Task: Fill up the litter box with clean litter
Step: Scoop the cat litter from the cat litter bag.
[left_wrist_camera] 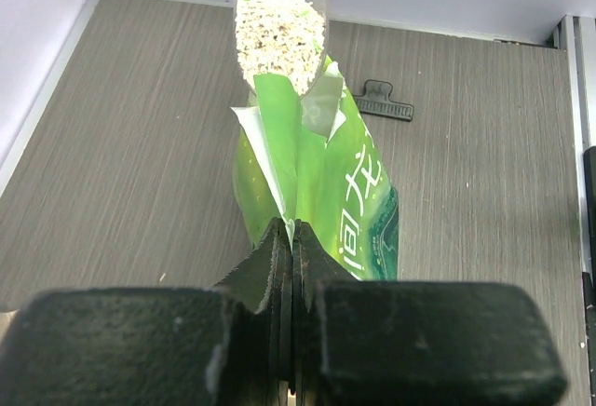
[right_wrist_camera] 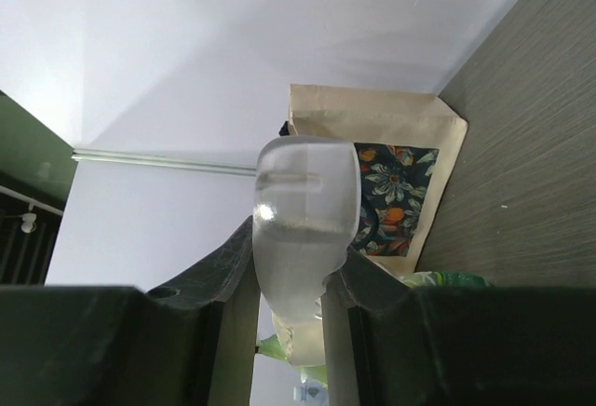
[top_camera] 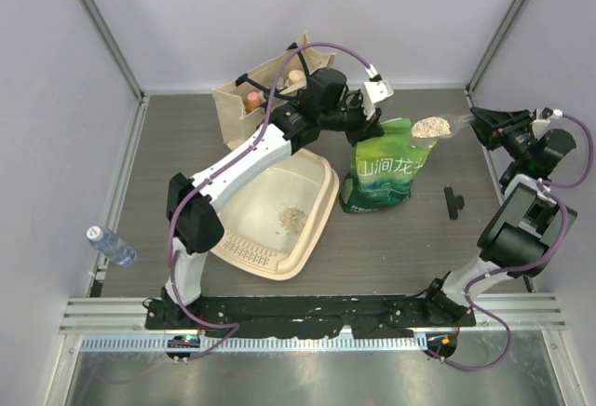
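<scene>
The right claw [right_wrist_camera: 291,271] pinches the handle of a clear scoop [right_wrist_camera: 305,201] heaped with clean litter [top_camera: 431,128], right of centre in the upper half of the top view. The left claw [left_wrist_camera: 289,243], pressed together, nips the top edge of the green bag [top_camera: 382,178]. The litter box [top_camera: 270,192] lies on the bench [top_camera: 400,248], lower left of both claws, with a small pile of litter inside.

Left tool [left_wrist_camera: 291,238] pinched, right tool [right_wrist_camera: 291,280] clamped.

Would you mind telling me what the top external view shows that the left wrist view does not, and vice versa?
Only the top view: the litter box with a small patch of clean litter, the tote bag, a water bottle. Only the left wrist view: the left gripper shut, pinching the top edge of the green litter bag. Both: that bag, the clear scoop heaped with litter, the black clip.
</scene>
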You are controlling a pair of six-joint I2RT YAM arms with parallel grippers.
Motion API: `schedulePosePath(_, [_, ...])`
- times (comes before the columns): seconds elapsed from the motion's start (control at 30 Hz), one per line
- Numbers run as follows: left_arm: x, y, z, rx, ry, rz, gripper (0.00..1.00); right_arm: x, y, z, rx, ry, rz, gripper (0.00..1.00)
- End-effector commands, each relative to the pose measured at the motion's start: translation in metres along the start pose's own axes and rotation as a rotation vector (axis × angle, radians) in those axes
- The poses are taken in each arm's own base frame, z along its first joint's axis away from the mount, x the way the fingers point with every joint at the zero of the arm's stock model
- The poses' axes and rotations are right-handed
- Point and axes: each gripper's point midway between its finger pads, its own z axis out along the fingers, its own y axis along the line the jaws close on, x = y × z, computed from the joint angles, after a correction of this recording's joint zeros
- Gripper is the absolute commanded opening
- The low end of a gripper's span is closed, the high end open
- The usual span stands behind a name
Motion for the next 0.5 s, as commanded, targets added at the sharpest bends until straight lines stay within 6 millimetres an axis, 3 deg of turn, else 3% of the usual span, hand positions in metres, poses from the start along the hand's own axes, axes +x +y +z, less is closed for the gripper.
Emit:
schedulePosePath(0.0, [-0.052, 0.001, -0.035, -0.026, -0.098, 0.08, 0.0, -0.012, 0.01, -0.005, -0.051, -0.034, 0.051, 0.01])
schedulePosePath(0.33, [-0.044, 0.003, -0.035, -0.037, -0.086, 0.094, 0.0, -0.017, 0.035, -0.002, -0.047, -0.039, 0.044, 0.01])
schedulePosePath(0.47, [-0.045, 0.005, -0.036, -0.051, -0.086, 0.101, 0.16, -0.016, 0.035, -0.003, -0.03, -0.044, 0.056, 0.01])
